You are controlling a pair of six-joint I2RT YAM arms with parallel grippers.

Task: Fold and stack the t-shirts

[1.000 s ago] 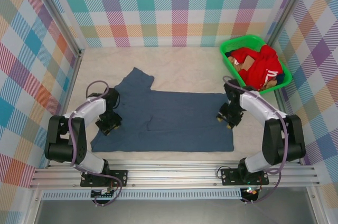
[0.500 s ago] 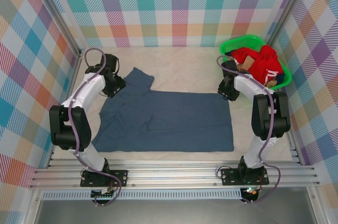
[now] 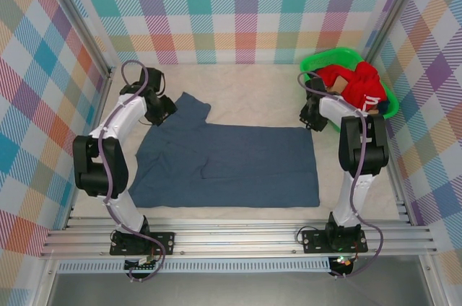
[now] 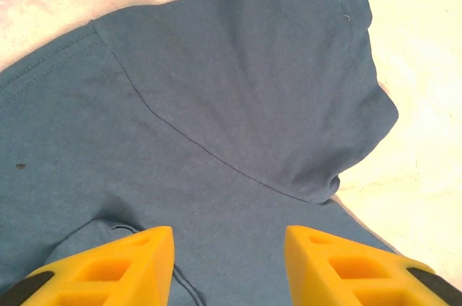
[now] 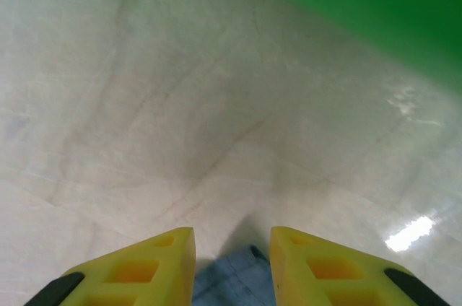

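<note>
A big slate-blue t-shirt lies spread flat on the pale worktop, roughly in the middle and nearer the arms' bases than the back wall. One short sleeve sticks out toward the far left corner, and its long bottom edge runs along the near side.

The left arm is stretched out toward that far-left sleeve. Its gripper is over the shirt's body, short of the sleeve. From the left wrist camera the gripper has its yellow fingers standing well apart with nothing between them. The t-shirt lies smooth under them, shoulder seam and sleeve hem both plain to see, and I cannot tell whether the tips touch the cloth.

The right arm reaches to the shirt's far right corner, where its gripper hangs over the edge. Through the right wrist camera the gripper is parted too – narrower than the left one. A small corner of the t-shirt shows low in the gap, and bare worktop lies beyond the tips. It isn't pinching the cloth.

Just past the right gripper, in the far right corner, stands a green basket – its wall is the green blur at the right wrist view's top. A crumpled red garment is heaped inside.
</note>
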